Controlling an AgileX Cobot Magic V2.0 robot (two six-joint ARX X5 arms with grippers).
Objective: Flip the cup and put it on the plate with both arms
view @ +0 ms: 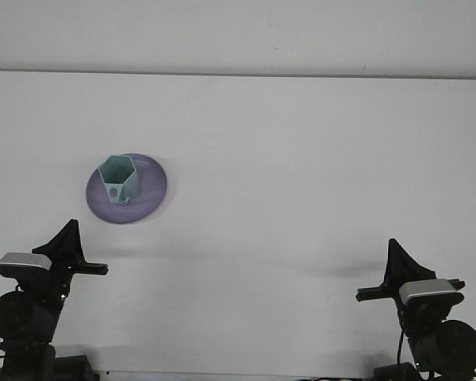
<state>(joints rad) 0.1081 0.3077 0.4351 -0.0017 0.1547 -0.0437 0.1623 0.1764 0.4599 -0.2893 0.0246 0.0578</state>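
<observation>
A pale green hexagonal cup [119, 179] stands upright, mouth up, on a purple plate [150, 194] at the left of the white table. My left gripper [67, 246] sits low at the near left edge, well below the plate and apart from it. At the near right edge my right gripper [397, 266] is likewise pulled back, far from the cup. Nothing shows in either one.
The white table [301, 159] runs back to a pale wall. Only the plate and cup lie on it.
</observation>
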